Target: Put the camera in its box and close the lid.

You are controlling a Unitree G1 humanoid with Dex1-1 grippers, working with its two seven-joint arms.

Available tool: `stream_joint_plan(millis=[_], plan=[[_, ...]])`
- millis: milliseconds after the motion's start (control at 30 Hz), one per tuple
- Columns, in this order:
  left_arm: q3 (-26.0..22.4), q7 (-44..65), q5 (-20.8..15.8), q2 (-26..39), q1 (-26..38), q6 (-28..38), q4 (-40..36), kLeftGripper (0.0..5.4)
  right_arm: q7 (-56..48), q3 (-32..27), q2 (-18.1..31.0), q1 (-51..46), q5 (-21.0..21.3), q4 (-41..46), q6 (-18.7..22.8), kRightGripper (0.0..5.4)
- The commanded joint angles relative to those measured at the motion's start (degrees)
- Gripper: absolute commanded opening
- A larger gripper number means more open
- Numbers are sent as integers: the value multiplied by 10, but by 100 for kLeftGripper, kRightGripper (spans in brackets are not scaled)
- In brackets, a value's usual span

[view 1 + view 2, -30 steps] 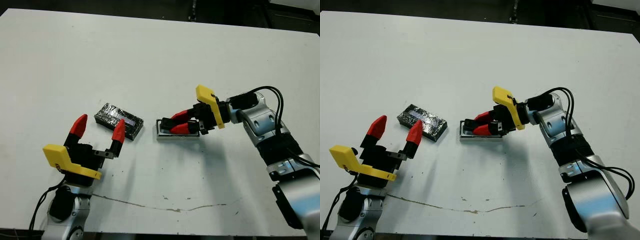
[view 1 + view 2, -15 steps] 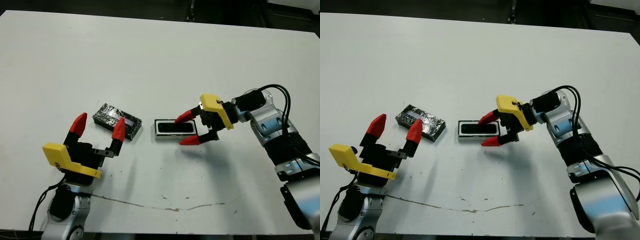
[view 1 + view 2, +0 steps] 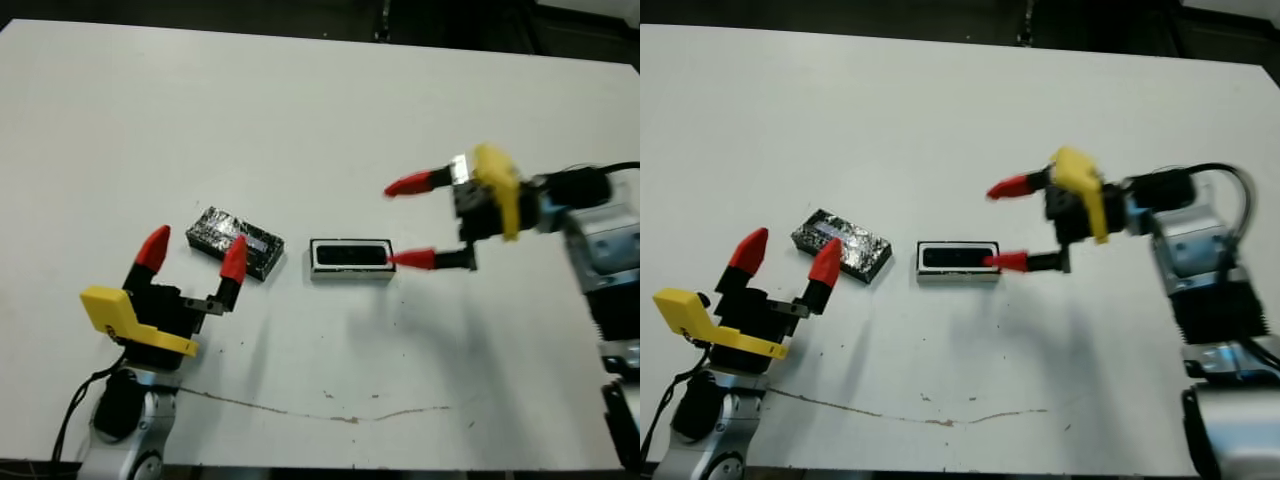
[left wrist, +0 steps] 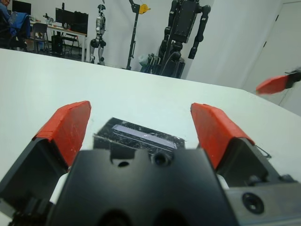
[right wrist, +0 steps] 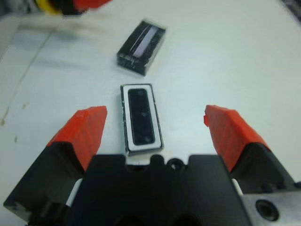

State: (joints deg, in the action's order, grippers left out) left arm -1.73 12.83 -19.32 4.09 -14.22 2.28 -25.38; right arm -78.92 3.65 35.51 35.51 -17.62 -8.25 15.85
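Head camera: a white table (image 3: 300, 120) holds three task items. One white box (image 3: 351, 257) sits near the middle, and one black camera (image 3: 351, 256) lies flat inside it. One glossy black lid (image 3: 235, 242) with a pale stripe lies just to the box's left, apart from it and turned at a slight angle. Two grippers show. The left gripper (image 3: 192, 258) hovers near the front left edge, its two red-tipped fingers spread apart and empty, one tip close to the lid. The right gripper (image 3: 410, 221) is raised to the right of the box, fingers spread wide and holding nothing.

Left wrist camera: two red fingers (image 4: 68, 127) stand apart, with the lid (image 4: 141, 139) on the table between them.

Right wrist camera: two red fingers (image 5: 87, 127) stand wide apart. Between them lies the box (image 5: 141, 120) with the camera (image 5: 141, 115) in it, and beyond it the lid (image 5: 141, 44).
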Motion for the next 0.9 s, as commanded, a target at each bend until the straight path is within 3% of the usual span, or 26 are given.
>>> stream_joint_plan(millis=[33, 133, 200, 333, 433, 600, 767, 900], plan=[[-18, 8, 6, 22, 5, 2, -14, 540, 16, -39, 35, -56, -33, 56, 31, 539], [-37, 27, 36, 56, 22, 35, -18, 540, 58, -80, 48, -109, -64, 115, 79, 539], [-57, 46, 35, 89, 42, 34, -19, 540, 110, -115, 33, -157, -81, 160, 91, 539], [-103, 122, -6, 207, 121, -33, -2, 540, 259, -169, -41, -271, -108, 246, 113, 520], [-113, 237, -44, 335, 215, -106, 51, 540, 351, -181, -102, -348, -109, 294, 100, 481], [-33, 434, -10, 452, 408, -114, 216, 540, 450, -172, -180, -444, -95, 345, 57, 407], [58, 576, 51, 453, 549, -43, 359, 540, 486, -167, -233, -489, -119, 356, 28, 331], [120, 642, 95, 442, 623, -53, 393, 540, 501, -161, -242, -507, -120, 351, 22, 273]])
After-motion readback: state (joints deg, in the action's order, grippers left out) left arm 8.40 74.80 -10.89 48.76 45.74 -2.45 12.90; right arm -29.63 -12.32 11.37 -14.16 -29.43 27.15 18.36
